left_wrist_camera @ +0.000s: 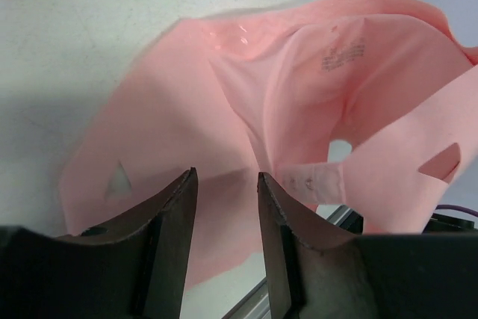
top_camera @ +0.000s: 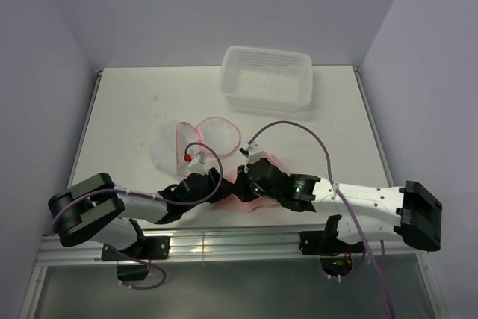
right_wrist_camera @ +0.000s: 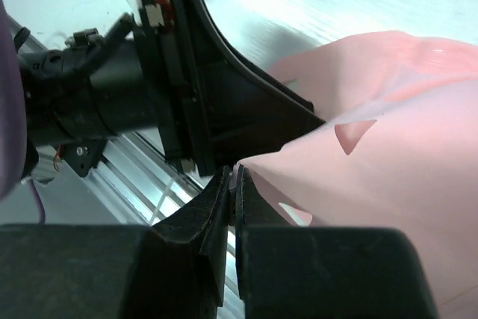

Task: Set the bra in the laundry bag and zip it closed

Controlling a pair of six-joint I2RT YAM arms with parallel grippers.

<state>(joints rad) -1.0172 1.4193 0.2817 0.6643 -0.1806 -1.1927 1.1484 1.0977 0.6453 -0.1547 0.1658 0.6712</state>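
1. Top view: the bra was seen bunched up at the near edge of the table, right between the two arms. The left gripper and right gripper were brought in on it from either side, nearly tip to tip. The laundry bag was laid open just beyond them, both mesh halves flat and the pink rim showing. It was not touched by either gripper. A white basket was parked well apart at the far side.

2. Left wrist view: the left gripper's fingers were held a little apart, with only a narrow gap. Pink fabric was seen through that gap, but it couldn't be told whether any of it was actually grabbed. The bra was spread out ahead on the table – its right side was lifted up, and a printed label could be made out on the inner fabric.

3. Right wrist view: the right gripper's fingers were pressed together, with an edge of the bra pinched at the tips. The rest of the fabric was draped off to the right. The left gripper was seen just in front, black and close, almost touching. A bit of the laundry bag's pink rim was caught at the top edge.
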